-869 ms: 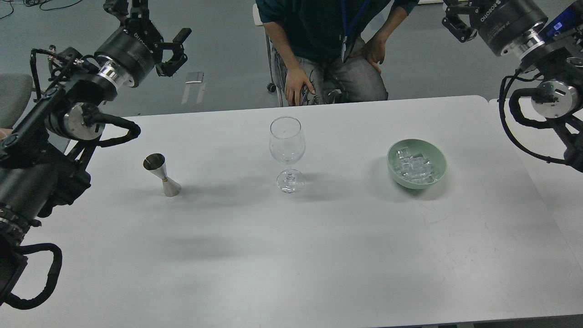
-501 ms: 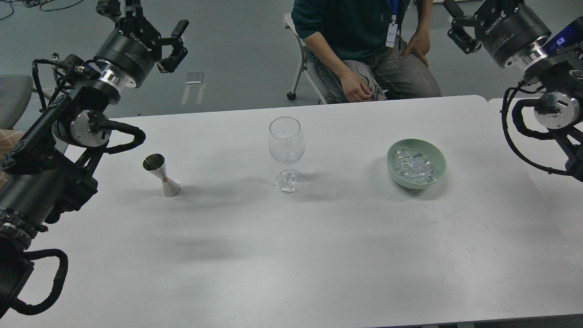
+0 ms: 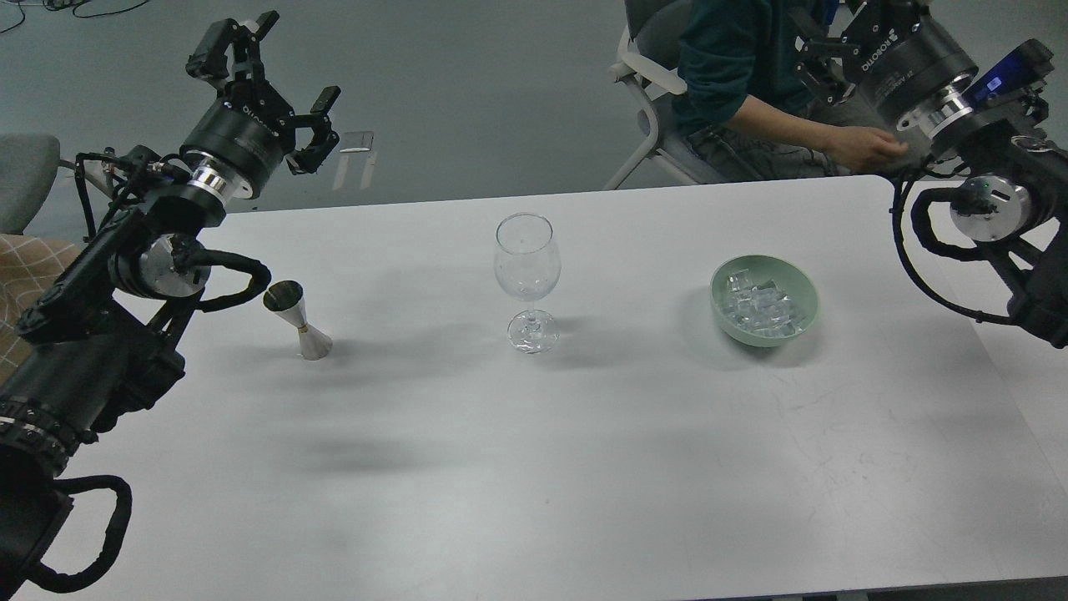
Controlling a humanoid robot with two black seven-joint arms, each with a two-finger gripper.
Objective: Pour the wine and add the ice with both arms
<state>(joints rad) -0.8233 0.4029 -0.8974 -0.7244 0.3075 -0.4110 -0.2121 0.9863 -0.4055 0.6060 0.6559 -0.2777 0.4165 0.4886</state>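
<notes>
- Left gripper point(image 3: 265, 92) is hanging high over the table's far-left edge, fingers spread wide, holding nothing.
- Jigger point(image 3: 298, 321) is sitting below and slightly right of those jaws, on the table point(image 3: 534, 467), just beside the left arm's elbow cable. It's upright, so the long axis is running vertical, open cup facing up.
- Left arm is clearly the nearer one to the jigger; right arm is well apart from it.
- Right gripper point(image 3: 822, 37) is sitting at the top-right, partly overlapping the seated person point(image 3: 751, 100); it's dark and its fingers are merging with the background, so I can't tell whether they're spread or closed.
- Ice point(image 3: 761, 305) is piled in the green bowl point(image 3: 724, 320), right of centre, below and left of the right gripper. Right arm is the nearer one to it.
- Cubes are lying jumbled, no shared axis; bowl opening is facing straight up, so access is looking top-down.
- Glass point(image 3: 526, 280) is standing upright between jigger and bowl, mouth up, looking empty.
- Judgement: nothing poured or dropped yet. Next move is likely turning on the left jaws dropping to the jigger's narrow waist with a side-on grasp across the vertical axis.
- Risk: jigger is looking tall and narrow, so a nudge off-centre could be tipping it.
</notes>
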